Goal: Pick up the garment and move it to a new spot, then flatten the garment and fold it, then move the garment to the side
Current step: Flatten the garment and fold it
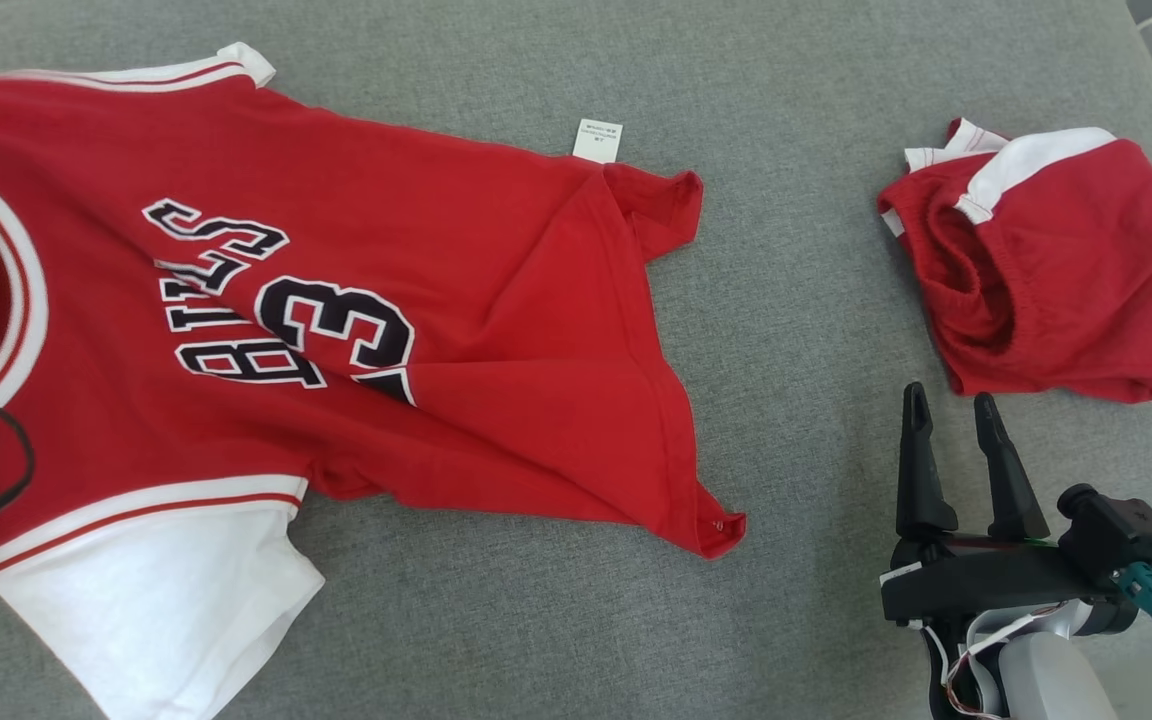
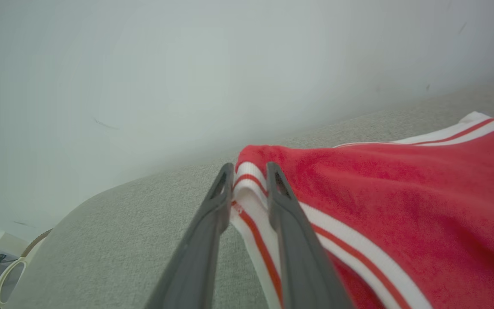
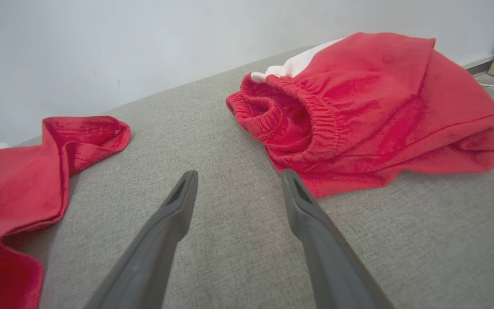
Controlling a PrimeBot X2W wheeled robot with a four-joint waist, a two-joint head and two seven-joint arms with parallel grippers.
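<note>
The red jersey [image 1: 336, 330] lay wrinkled on the left of the grey fabric surface [image 1: 786, 600] (red shorts [image 1: 1046, 270] well apart, right). The left tool [image 2: 249, 171] pinched its striped trim [image 2: 358, 253]; the right tool [image 1: 951, 405] stood released, empty. Flattening probably needed a slow, low outward pull.
</note>
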